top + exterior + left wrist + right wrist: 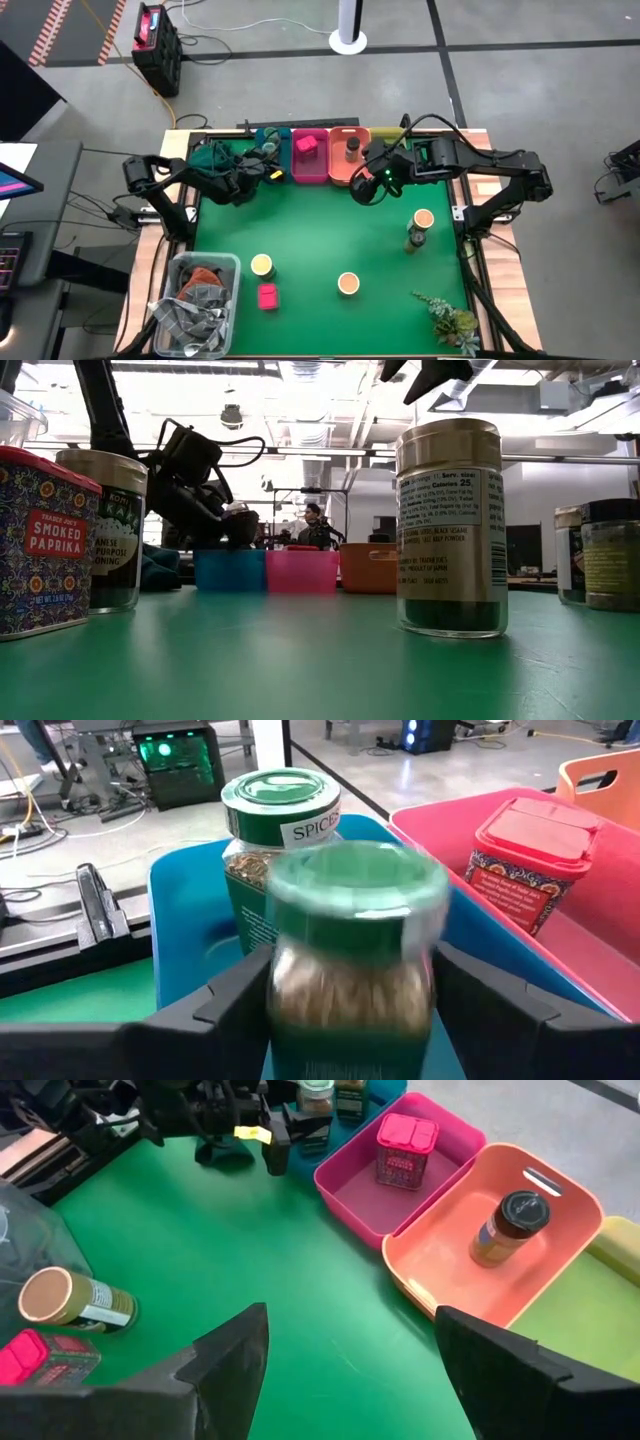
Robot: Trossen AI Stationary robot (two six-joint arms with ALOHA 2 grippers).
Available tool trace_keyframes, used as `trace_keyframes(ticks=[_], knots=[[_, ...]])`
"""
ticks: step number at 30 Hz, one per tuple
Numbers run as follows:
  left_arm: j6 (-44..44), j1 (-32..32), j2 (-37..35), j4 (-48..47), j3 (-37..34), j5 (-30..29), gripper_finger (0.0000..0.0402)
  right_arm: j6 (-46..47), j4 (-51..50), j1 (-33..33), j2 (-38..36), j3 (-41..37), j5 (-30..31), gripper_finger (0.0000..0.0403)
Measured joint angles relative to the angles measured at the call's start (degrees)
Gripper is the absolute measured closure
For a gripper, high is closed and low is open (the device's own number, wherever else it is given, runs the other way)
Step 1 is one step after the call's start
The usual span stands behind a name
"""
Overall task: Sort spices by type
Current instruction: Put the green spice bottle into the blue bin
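The left tool (350, 1010) holds a green-lidded glass jar (352, 960) between its dark fingers, right over the blue bin (185, 920). It looks like rigid glass, smooth and a bit slippery, and breakable if dropped, so a grip across the straight body under the lid seems safest. A second green-lidded jar (275, 840) already stands upright inside the blue bin, just behind the held one.

Next to the blue bin, the pink bin (370, 1195) contains one pink box (405, 1148), and beyond that the orange bin (450, 1245) contains a dark-lidded jar (510, 1228) standing upright on its floor. The yellow bin (585, 1310) sits at the far end of the row from the blue bin.

The right tool (350, 1370) hovers with its fingers spread wide and nothing between them, above the green worktop (320, 230) in front of the orange bin.

Well away from the blue bin, other spices wait on the worktop: a second pink box (267, 296) with a yellow-lidded jar (262, 266) just beside it, a tan-lidded jar (348, 284), and two more jars (419, 229) close together.
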Motion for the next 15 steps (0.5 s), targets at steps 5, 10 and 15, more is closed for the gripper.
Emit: trace_keyframes(ticks=[5, 10, 15], knots=[[1.3, -0.1, -2.9, -1.1, -0.1, 0.4, 0.0154, 0.4, -0.3, 0.0, 0.0, 0.0, -0.1, 0.0093], [2.3, -0.7, -8.5, -6.8, -0.1, 0.4, 0.0154, 0.4, -0.3, 0.0, 0.0, 0.0, -0.2, 0.0093], [3.4, -2.0, -16.4, -12.1, -0.1, 0.4, 0.0154, -0.4, -0.2, -0.1, 0.0, 0.0, -0.2, 0.0093]])
